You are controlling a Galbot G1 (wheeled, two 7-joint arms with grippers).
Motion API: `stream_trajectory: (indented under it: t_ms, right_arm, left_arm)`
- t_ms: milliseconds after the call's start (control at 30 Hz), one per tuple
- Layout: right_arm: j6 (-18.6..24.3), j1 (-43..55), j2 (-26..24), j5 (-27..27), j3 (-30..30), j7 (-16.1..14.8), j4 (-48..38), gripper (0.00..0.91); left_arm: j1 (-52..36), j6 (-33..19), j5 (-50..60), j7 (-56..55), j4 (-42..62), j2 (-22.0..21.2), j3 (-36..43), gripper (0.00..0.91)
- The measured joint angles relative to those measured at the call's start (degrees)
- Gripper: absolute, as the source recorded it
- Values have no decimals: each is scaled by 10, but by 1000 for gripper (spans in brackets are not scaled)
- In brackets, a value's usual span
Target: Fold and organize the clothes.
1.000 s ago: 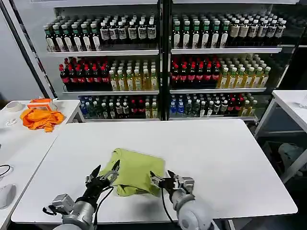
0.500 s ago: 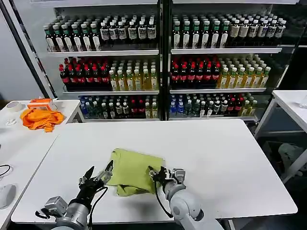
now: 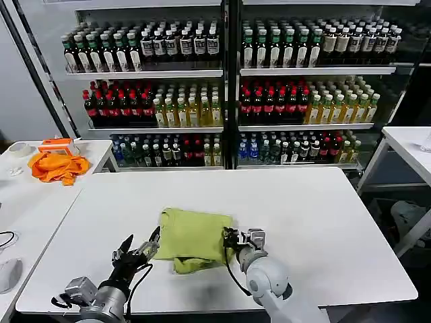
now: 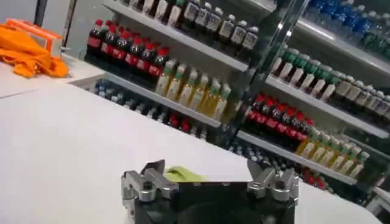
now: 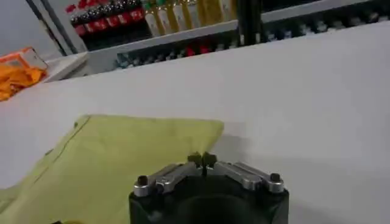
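We see the T-shirt lying folded into a compact, roughly square bundle on the white table, toward its near edge — light yellow-green cotton, plain side up. Its far edge lies flat and fairly straight, while the near edge bunches into a thicker, rumpled fold. From the right wrist view the shirt shows a smooth top layer with a seam running along one side.

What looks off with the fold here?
The light yellow-green cotton T-shirt is folded, but its front edge bunches unevenly, with a lump sticking out toward the robot. The left gripper is open beside it; the right gripper is shut at its right edge.
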Motion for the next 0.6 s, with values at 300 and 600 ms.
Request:
stream_trajectory:
  t_ms: [300, 600]
  right_arm:
    - [8, 10, -34, -33, 29, -28, -13, 0]
    - [28, 29, -60, -103, 62, -70, -40, 907]
  left_arm:
    - [2, -1, 8, 2, 0, -3, 10, 907]
    - [2, -2, 20, 3, 1, -2, 18, 907]
